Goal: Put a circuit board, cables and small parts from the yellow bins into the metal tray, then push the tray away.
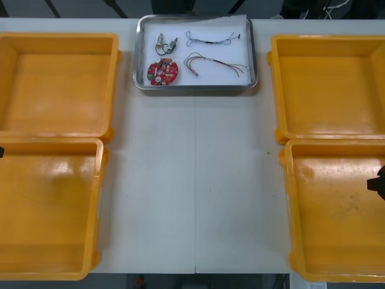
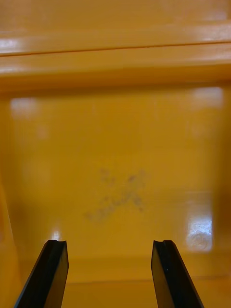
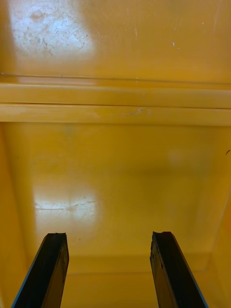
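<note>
The tray lies at the table's far edge, seemingly as far from the left claw as the right claw, both wide and empty.

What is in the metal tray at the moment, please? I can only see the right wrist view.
Observer: The metal tray holds a red circuit board, a twisted cable, a darker cable and small metal parts.
Operator: Thank you. Where does it sit?
Observer: At the far edge of the table, midway between the yellow bins.
Operator: And the left gripper?
Observer: The left gripper is open over the bare near left bin.
</note>
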Motion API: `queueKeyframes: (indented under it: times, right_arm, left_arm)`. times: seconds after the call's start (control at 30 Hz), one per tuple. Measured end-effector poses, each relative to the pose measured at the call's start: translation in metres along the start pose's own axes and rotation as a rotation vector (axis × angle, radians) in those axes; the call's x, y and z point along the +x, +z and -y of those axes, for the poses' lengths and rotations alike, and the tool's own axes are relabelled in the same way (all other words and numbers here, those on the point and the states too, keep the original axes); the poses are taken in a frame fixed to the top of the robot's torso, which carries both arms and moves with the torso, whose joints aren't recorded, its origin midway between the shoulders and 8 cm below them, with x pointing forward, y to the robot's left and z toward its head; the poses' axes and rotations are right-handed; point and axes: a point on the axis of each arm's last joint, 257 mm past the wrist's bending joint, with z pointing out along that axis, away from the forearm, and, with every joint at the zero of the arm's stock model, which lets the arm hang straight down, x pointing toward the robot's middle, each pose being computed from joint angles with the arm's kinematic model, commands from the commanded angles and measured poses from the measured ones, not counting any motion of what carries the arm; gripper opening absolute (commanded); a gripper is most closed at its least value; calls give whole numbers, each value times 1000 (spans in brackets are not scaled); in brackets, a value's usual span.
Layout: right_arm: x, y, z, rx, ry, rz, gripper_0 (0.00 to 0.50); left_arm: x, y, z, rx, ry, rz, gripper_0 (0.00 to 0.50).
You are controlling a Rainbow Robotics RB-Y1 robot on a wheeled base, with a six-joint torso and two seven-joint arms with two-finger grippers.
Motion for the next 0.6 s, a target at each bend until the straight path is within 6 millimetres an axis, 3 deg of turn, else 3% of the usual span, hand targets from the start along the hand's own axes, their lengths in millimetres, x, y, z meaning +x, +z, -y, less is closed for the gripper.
queueKeyframes:
  times: [0.6]
  right_arm:
    - [-2,-4,9,23,-22,-7,500]
  left_arm:
    - [0,0,0,0,0,0,500]
